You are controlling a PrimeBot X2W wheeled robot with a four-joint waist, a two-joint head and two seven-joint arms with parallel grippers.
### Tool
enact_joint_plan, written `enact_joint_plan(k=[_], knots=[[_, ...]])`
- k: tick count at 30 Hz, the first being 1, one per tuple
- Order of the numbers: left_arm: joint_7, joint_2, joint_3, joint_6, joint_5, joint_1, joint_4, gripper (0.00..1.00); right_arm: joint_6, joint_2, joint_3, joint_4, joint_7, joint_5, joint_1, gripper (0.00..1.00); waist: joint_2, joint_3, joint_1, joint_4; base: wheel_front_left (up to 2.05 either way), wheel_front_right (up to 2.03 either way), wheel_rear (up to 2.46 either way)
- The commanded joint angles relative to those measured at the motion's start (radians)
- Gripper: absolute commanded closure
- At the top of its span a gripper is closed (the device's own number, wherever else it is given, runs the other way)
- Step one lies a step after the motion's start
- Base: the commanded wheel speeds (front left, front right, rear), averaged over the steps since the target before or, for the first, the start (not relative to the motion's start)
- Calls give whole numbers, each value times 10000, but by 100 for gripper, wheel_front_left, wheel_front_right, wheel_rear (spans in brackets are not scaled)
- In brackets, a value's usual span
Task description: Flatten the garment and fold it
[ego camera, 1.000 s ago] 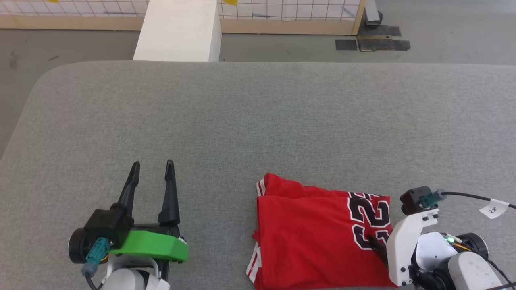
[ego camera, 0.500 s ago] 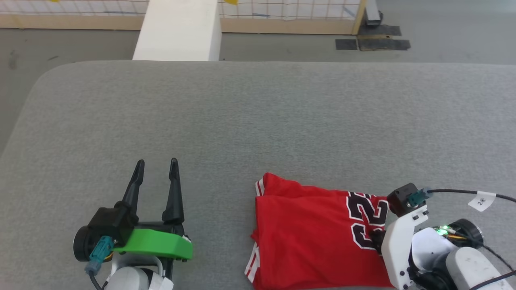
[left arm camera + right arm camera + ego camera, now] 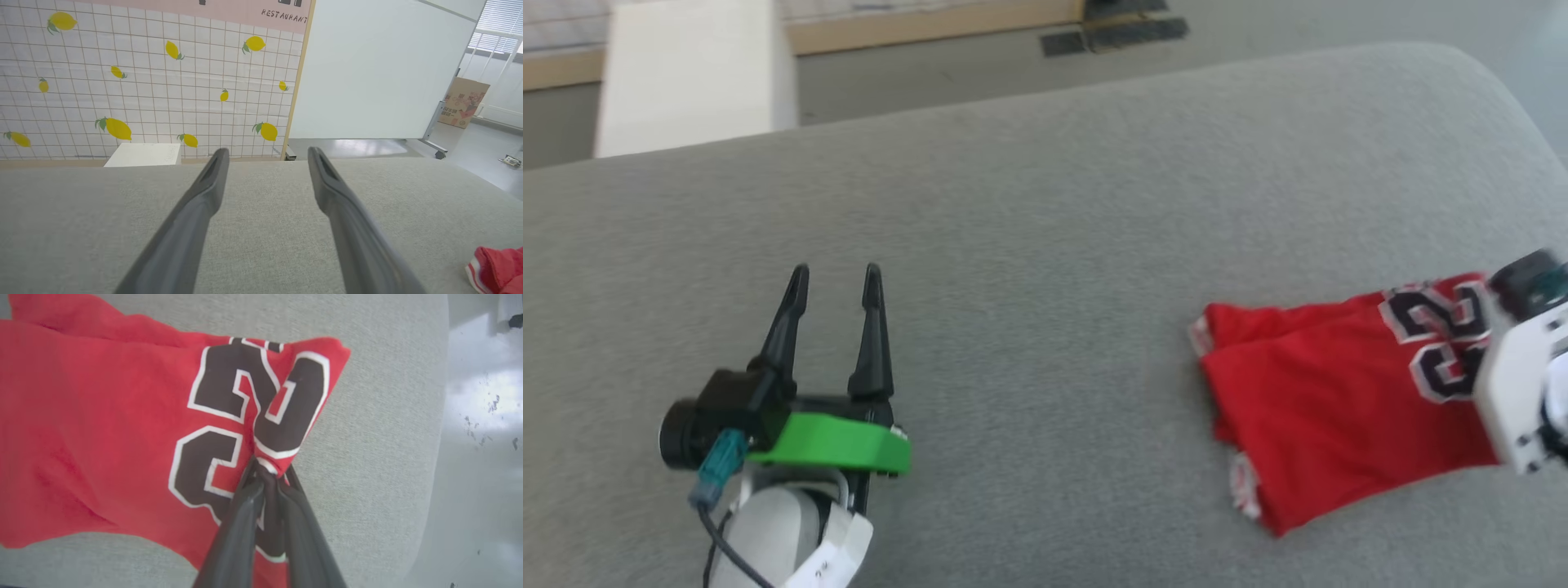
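At the frame's right, the folded garment (image 3: pixel 1323 408) is pinched by the right gripper (image 3: pixel 267 475), the left gripper (image 3: pixel 835 282) spread; repositioning seems in hand, so a gentle drag is called for.

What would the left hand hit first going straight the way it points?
The way looks free: the left hand points along the grey table; the red shirt lies off to its right.

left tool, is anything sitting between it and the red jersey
Nothing visible: just grey surface lies between the open left tool and the red jersey. The right tool is shut on its numbered edge.
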State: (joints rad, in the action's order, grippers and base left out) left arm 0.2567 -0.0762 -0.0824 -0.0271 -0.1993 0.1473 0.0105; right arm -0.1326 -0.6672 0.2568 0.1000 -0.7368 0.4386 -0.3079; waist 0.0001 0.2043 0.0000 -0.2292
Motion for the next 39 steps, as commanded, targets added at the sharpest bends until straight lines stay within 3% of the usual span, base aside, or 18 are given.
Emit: enact_joint_plan(k=[1, 8, 21, 22, 24, 31, 35, 37, 38, 39], knots=[[-16, -162, -48, -41, 215, 369, 2, 0, 19, -125, -221, 343, 202, 63, -413, 100, -1, 1338, 0, -1377, 0, 0, 0], [-687, -582, -245, 68, 756, 1353, -445, 0, 19, -472, -996, 2731, 1426, -249, -2042, 100, -1, 2763, 0, -1542, 0, 0, 0], [-1846, -1165, -189, 404, 1315, 1507, -2202, 0, 19, -3, -3385, 7250, 3367, -1609, -4672, 100, -1, 4180, 0, -1253, 0, 0, 0], [-1910, -1192, -186, 417, 1332, 1490, -2290, 0, 19, 46, -3507, 7482, 3509, -1738, -4814, 90, -1, 4230, 0, -1250, 0, 0, 0], [-2031, -1234, -169, 466, 1358, 1437, -2473, 0, 19, 167, -3792, 7995, 3902, -2052, -5123, 0, -1, 4321, 0, -1242, 0, 0, 0], [-2020, -1280, -83, 595, 1306, 1263, -2644, 0, 19, 446, -4460, 9075, 5104, -2490, -5685, 0, -1, 4106, 0, -1138, 0, 0, 0], [-1673, -1178, 65, 710, 1082, 1046, -2433, 0, 19, 634, -4073, 8789, 6154, -2231, -5885, 0, -1, 3468, 0, -1069, 0, 0, 0], [-1432, -1091, 134, 739, 904, 879, -2245, 0, 19, 978, -3956, 8330, 6710, -1470, -6050, 0, -1, 3008, 0, -1015, 0, 0, 0], [-974, -854, 306, 794, 478, 570, -1901, 0, 19, 1359, -3339, 7035, 7354, -104, -6009, 0, -1, 2180, 0, -873, 0, 0, 0], [-883, -815, 352, 810, 396, 482, -1817, 0, 19, 1421, -3172, 6589, 7488, 304, -5952, 0, -1, 1990, 0, -826, 0, 0, 0]])
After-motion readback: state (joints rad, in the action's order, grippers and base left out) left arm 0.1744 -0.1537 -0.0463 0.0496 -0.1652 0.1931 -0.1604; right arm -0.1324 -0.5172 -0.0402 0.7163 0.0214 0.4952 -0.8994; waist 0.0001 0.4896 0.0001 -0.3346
